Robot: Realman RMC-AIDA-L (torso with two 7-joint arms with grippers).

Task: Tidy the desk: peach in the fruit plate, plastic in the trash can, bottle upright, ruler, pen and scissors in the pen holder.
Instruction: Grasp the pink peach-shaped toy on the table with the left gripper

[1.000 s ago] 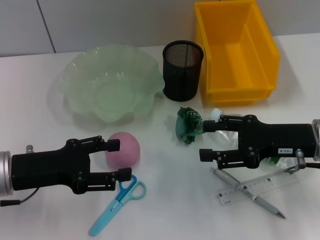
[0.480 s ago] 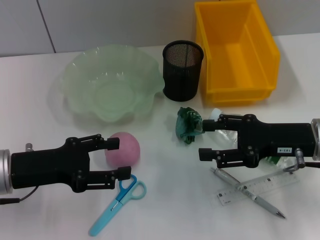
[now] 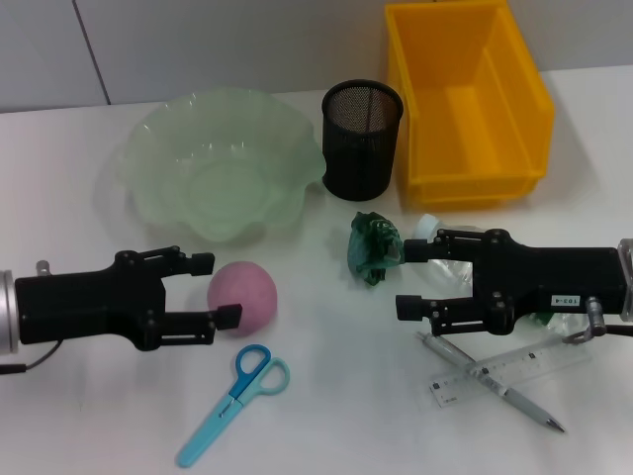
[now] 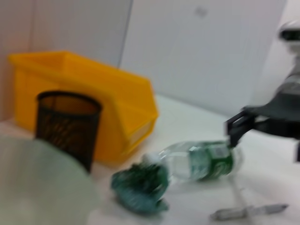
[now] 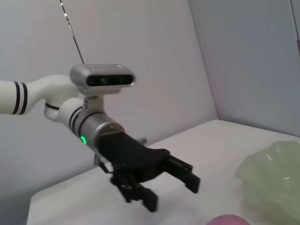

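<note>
The left pincer (image 3: 220,290) was held open beside the peach (image 3: 243,296); the right pincer (image 3: 407,278) was spread over the bottle (image 3: 442,259).

Bare table (image 3: 326,406) lies between the two arms, bounded by the scissors (image 3: 234,400) on one side and the crossed pen (image 3: 490,380) and ruler (image 3: 509,373) on the other. The route to the pen holder (image 3: 362,140) is flanked by the fruit plate (image 3: 220,176) and yellow bin (image 3: 465,99); crumpled green plastic (image 3: 374,247) sits before it.
</note>
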